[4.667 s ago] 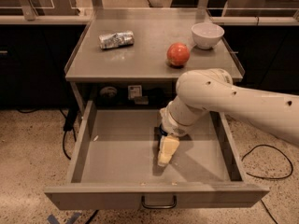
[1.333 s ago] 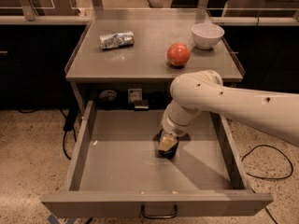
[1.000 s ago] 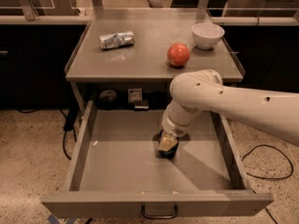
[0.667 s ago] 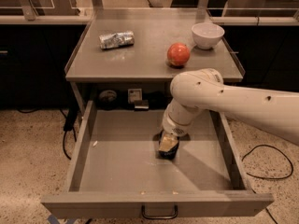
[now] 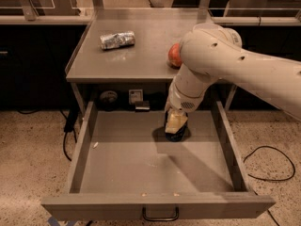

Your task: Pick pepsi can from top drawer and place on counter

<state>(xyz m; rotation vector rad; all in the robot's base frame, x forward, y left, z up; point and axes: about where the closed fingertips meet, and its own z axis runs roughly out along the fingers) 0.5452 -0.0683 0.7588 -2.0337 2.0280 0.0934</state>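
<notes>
The top drawer (image 5: 127,164) is pulled fully open below the counter (image 5: 136,60). My gripper (image 5: 176,126) reaches down from the white arm into the drawer's back middle. It is shut on the pepsi can (image 5: 178,135), a small dark blue can of which only the lower part shows below the cream fingers (image 5: 173,122). The can is close above the drawer floor, over its shadow; I cannot tell whether it touches. The rest of the drawer holds nothing but a few crumbs.
A silvery dented can (image 5: 117,39) lies on the counter's back left. A red apple (image 5: 173,55) at the right is partly hidden by my arm (image 5: 221,55). The drawer's pull handle (image 5: 160,215) faces front. A black cable (image 5: 268,166) lies on the floor at the right.
The gripper with the dark can has moved up and toward the back of the drawer. The arm now rises higher and covers the white bowl and part of the apple.
</notes>
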